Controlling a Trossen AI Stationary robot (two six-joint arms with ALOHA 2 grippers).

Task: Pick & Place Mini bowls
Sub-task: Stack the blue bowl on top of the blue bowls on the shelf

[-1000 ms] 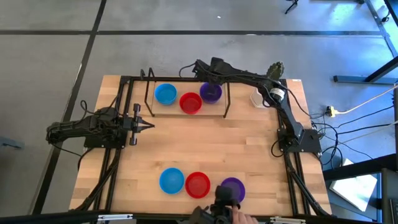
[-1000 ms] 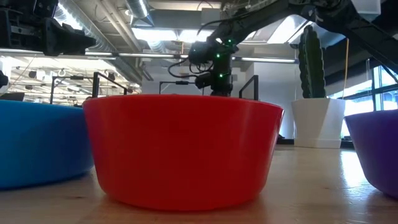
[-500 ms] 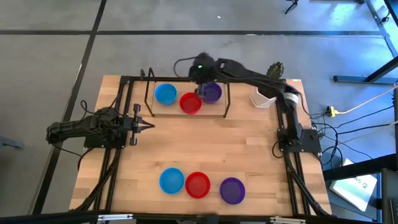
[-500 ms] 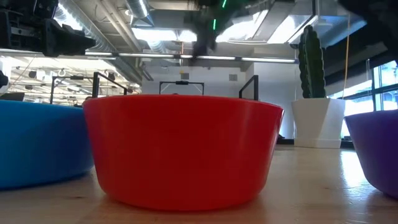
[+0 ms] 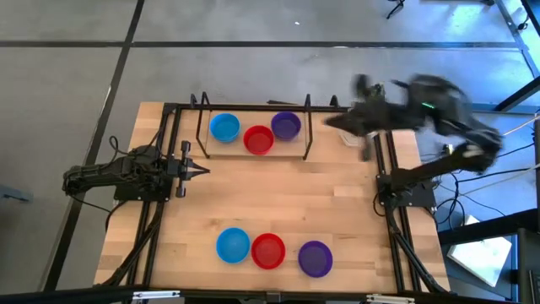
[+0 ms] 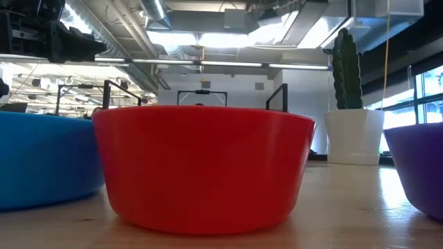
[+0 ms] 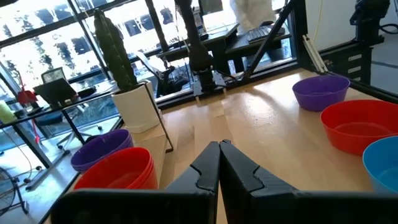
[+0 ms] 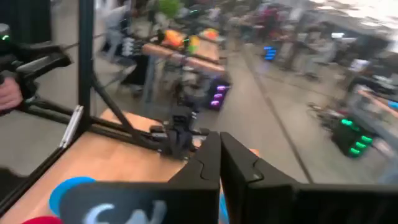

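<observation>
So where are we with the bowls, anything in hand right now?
Nothing in hand. Three bowls sit at the far rack: blue, red, purple. Three more wait near the front edge: blue, red, purple. Right hand is shut and empty by the far right corner; left hand is shut, parked left.

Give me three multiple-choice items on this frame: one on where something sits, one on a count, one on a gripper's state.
1. Where does the red bowl in the far row sit?
A. Between the blue bowl and the purple bowl
B. Alone in the middle of the table
C. Stacked on the near purple bowl

2. How many bowl positions show on the wooden table from above?
A. Three
B. Six
C. Nine

3. How do the left gripper fingers stand?
A. Spread wide
B. Clamped on a bowl
C. Shut together, holding nothing

Key: 1 A, the high view shows it flanked by both; 2 B, three far and three near; 3 C, the left wrist view shows the fingers meeting with nothing between.
</observation>
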